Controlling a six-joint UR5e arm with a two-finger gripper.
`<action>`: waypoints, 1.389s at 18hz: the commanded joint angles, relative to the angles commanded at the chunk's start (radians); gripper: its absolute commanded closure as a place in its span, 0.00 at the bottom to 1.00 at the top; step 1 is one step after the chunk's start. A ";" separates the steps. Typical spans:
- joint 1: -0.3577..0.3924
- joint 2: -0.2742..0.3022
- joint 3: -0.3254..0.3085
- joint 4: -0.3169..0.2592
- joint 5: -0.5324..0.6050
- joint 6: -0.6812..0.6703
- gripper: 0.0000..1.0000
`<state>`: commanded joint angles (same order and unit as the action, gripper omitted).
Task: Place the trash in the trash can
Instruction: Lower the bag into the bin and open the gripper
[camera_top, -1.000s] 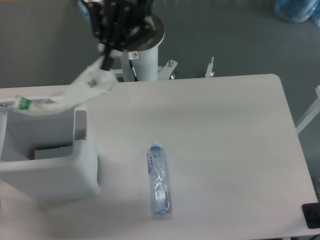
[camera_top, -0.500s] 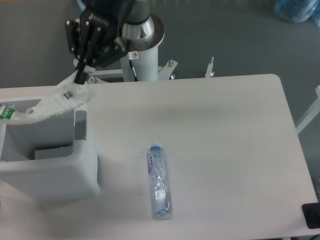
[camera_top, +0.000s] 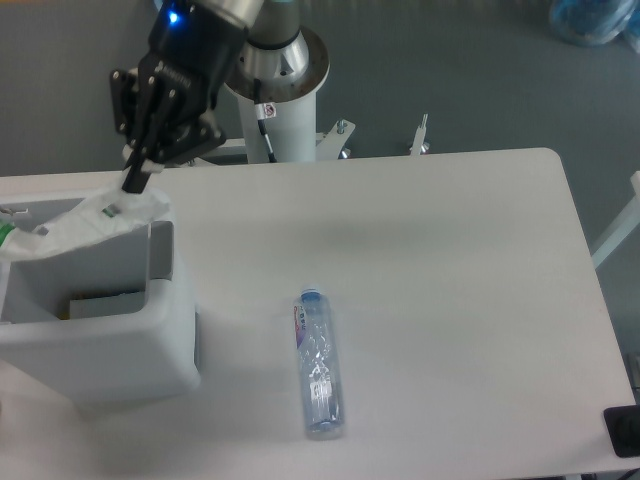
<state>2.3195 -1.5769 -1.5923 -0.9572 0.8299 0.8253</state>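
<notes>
My gripper hangs above the back right corner of the white trash can at the table's left. It is shut on a crumpled white wrapper with green print, which droops leftward over the can's open top. A crushed clear bottle with a blue cap lies on the table near the front middle, well to the right of the can and untouched.
The arm's white pedestal stands behind the table's back edge. A box-like item lies inside the can. A dark object sits at the front right corner. The white table spreads right of the bottle.
My gripper has moved left and down with the wrapper, from behind the table's back edge to above the can's opening. The bottle has not moved.
</notes>
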 joint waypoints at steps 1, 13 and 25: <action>-0.006 -0.005 0.000 0.002 0.000 -0.005 1.00; -0.110 -0.060 -0.029 -0.003 0.080 -0.006 1.00; -0.167 -0.042 -0.100 -0.014 0.206 -0.003 1.00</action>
<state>2.1522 -1.6184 -1.6920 -0.9710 1.0354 0.8223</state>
